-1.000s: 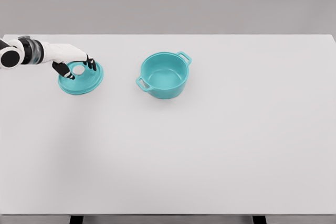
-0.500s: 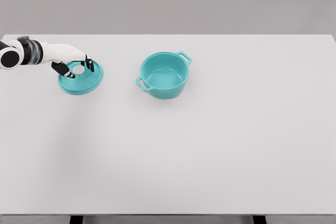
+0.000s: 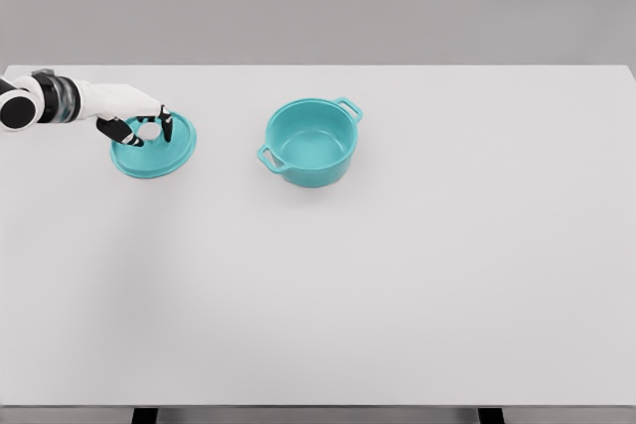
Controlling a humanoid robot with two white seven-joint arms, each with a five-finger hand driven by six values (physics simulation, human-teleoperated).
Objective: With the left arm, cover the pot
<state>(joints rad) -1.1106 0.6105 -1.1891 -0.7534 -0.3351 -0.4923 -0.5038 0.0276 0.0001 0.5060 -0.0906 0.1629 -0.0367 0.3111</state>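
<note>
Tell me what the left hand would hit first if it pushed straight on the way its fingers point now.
Probably the lid: the left hand sits over it, fingers curled down around its white knob. Contact can't be confirmed from this view. The pot stands apart to the right.

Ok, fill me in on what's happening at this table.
The robot's left hand is reaching in from the left and has its fingers closed around the white knob of a teal lid, which lies flat on the white table. The matching teal pot stands open and empty to the right of the lid, apart from it, with its two handles showing. The lid has not been lifted yet, so the pot is uncovered. The right arm is out of view.
</note>
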